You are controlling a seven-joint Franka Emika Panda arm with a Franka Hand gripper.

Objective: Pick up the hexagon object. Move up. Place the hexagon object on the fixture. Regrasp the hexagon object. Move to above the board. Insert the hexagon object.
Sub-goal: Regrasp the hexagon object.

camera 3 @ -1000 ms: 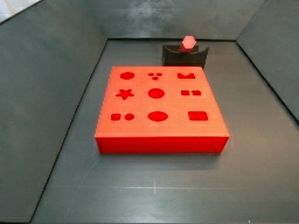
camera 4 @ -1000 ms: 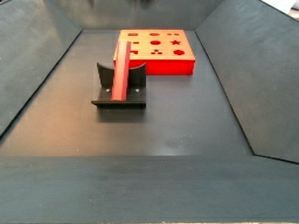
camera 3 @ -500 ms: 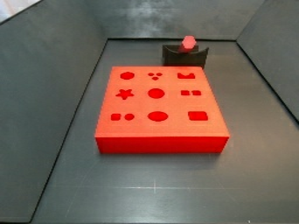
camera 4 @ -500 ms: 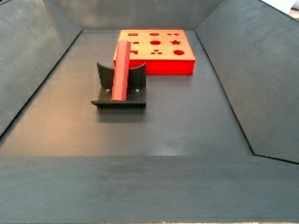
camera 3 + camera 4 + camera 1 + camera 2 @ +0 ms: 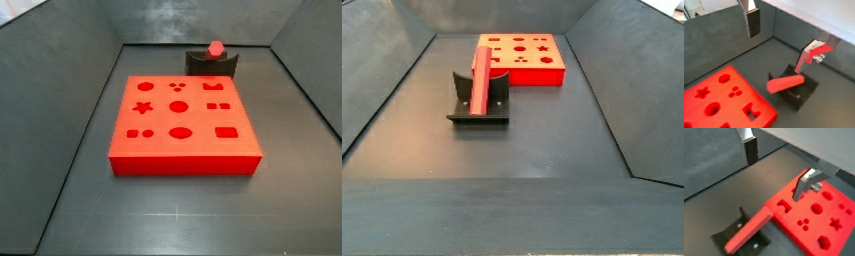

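Resting on the fixture [image 5: 478,112], hexagon object [image 5: 480,82]; gripper [image 5: 781,35] open above.

Both side views look down from opposite ends; both wrist views hang close above board [image 5: 724,102] and fixture [image 5: 799,92]

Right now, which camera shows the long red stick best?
The second wrist view shows the hexagon object best: its whole length leans on the fixture. The side view by the board shows only its end. The first wrist view shows it foreshortened, with the tool open above, holding nothing.
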